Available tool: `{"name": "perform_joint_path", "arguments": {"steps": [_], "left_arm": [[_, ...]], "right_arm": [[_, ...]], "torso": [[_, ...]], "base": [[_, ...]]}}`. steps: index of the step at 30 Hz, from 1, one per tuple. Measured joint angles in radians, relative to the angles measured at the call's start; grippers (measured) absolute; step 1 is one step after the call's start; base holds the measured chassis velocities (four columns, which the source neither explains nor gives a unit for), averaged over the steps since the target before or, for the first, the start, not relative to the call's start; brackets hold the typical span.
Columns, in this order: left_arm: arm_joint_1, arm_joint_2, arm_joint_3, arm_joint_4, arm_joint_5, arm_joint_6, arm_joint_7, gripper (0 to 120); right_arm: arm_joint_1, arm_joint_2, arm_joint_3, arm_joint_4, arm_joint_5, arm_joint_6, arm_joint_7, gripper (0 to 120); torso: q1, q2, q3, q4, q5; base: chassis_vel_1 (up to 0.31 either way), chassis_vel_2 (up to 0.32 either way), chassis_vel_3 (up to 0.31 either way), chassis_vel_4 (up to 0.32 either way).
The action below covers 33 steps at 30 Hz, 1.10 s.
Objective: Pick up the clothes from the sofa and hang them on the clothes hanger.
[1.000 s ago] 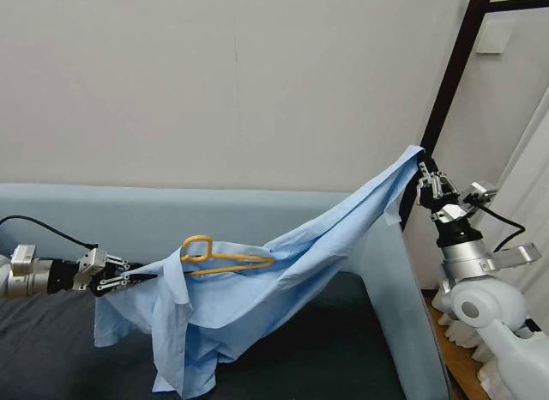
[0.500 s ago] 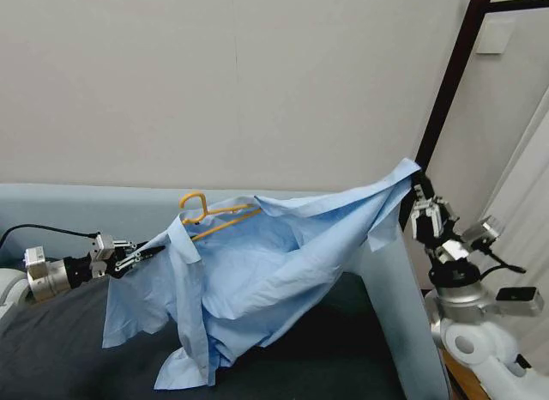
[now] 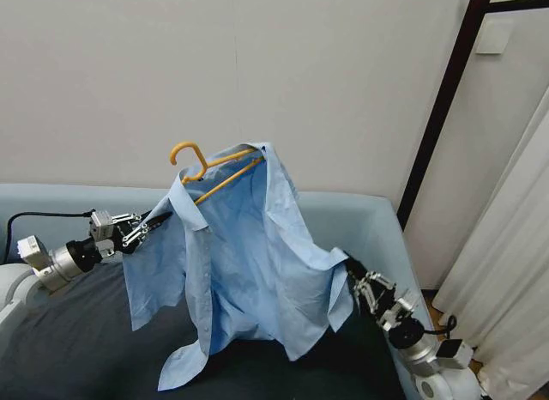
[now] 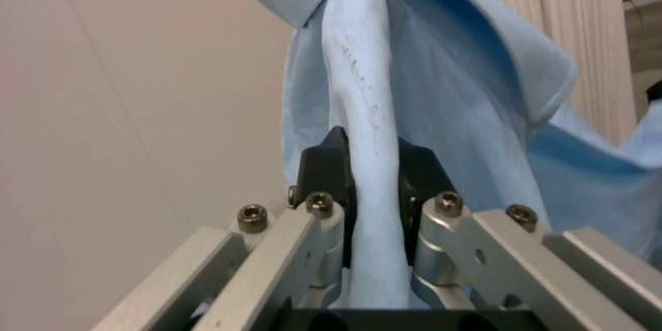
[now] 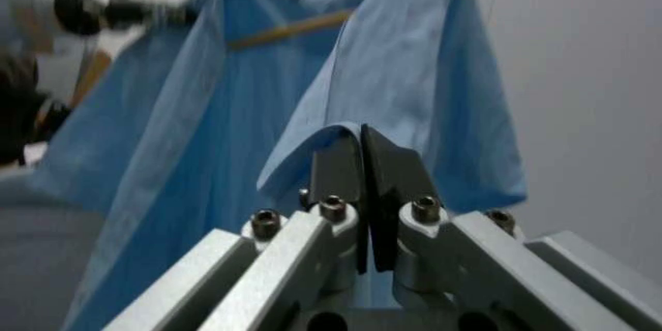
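Against a plain pale wall (image 3: 129,65), a light blue shirt (image 3: 240,263) is held up in the air above the sofa (image 3: 377,220), draped over a yellow hanger (image 3: 210,164). The hanger sits tilted, its hook rising free above the collar and its bar running up into the shirt's shoulder. The shirt's lower hem hangs down close to the dark seat cushion (image 3: 60,340).

The left hand (image 3: 141,231) reaches in from the robot's left at collar height. In the left wrist view its fingers (image 4: 321,168) are clamped tight on a rolled fold of the shirt's edge. The right hand (image 3: 356,284) sits low on the right, near the sofa's arm, with its fingers pressed together on a lower corner of the fabric.

A dark pole (image 3: 437,117) and a white curtain (image 3: 515,271) stand to the right.
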Motion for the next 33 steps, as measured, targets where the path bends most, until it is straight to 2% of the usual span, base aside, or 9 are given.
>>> {"name": "perform_joint_path", "arguments": {"steps": [6, 11, 13, 17, 20, 23, 26, 30, 33], "left_arm": [[0.028, 0.002, -0.009, -0.027, 0.040, 0.007, 0.015, 7], [0.040, -0.035, -0.004, -0.028, 0.083, 0.016, 0.018, 7], [0.040, -0.042, -0.001, -0.026, 0.090, 0.017, 0.019, 7], [0.035, -0.059, 0.017, -0.017, 0.122, 0.024, 0.027, 7], [0.040, -0.077, 0.034, -0.013, 0.158, 0.032, 0.033, 7], [0.052, -0.092, 0.043, -0.013, 0.175, 0.032, 0.039, 7], [0.073, -0.124, 0.054, -0.013, 0.187, 0.032, 0.050, 7], [0.087, -0.178, 0.067, 0.002, 0.217, 0.030, 0.069, 7], [0.097, -0.210, 0.075, 0.015, 0.240, 0.026, 0.085, 7]], "right_arm": [[0.013, 0.007, 0.007, -0.102, -0.230, 0.021, -0.028, 26], [0.036, -0.002, 0.057, -0.197, -0.380, 0.146, -0.112, 48], [0.035, -0.005, 0.066, -0.208, -0.383, 0.157, -0.137, 52], [0.017, -0.008, 0.042, -0.167, -0.213, 0.164, -0.110, 67], [0.024, 0.003, -0.013, -0.051, -0.133, 0.161, 0.128, 80], [0.046, 0.012, -0.039, 0.000, -0.230, 0.141, 0.317, 90], [0.072, 0.021, -0.080, 0.033, -0.421, 0.073, 0.568, 98], [0.106, 0.042, -0.128, 0.016, -0.555, 0.015, 0.700, 100], [0.127, 0.056, -0.154, -0.007, -0.579, -0.010, 0.723, 100]], "torso": [[0.000, 0.000, 0.000, 0.0001, 0.0000], [0.000, 0.000, 0.000, 0.0000, -0.0002], [0.000, 0.000, 0.000, -0.0001, 0.0000], [0.000, 0.000, 0.000, -0.0005, 0.0002], [0.000, 0.000, 0.000, 0.0001, -0.0002], [0.000, 0.000, 0.000, 0.0003, -0.0002], [0.000, 0.000, 0.000, 0.0002, -0.0003], [0.000, 0.000, 0.000, -0.0001, 0.0000], [0.000, 0.000, 0.000, 0.0000, -0.0001]], "base": [[0.000, 0.000, 0.000, 0.000], [0.000, 0.000, 0.000, 0.000], [0.000, 0.000, 0.000, 0.000], [0.000, 0.000, 0.000, 0.000], [0.000, 0.000, 0.000, 0.000], [0.000, 0.000, 0.000, 0.000], [0.000, 0.000, 0.000, 0.000], [0.000, 0.000, 0.000, 0.000], [0.000, 0.000, 0.000, 0.000]]}}
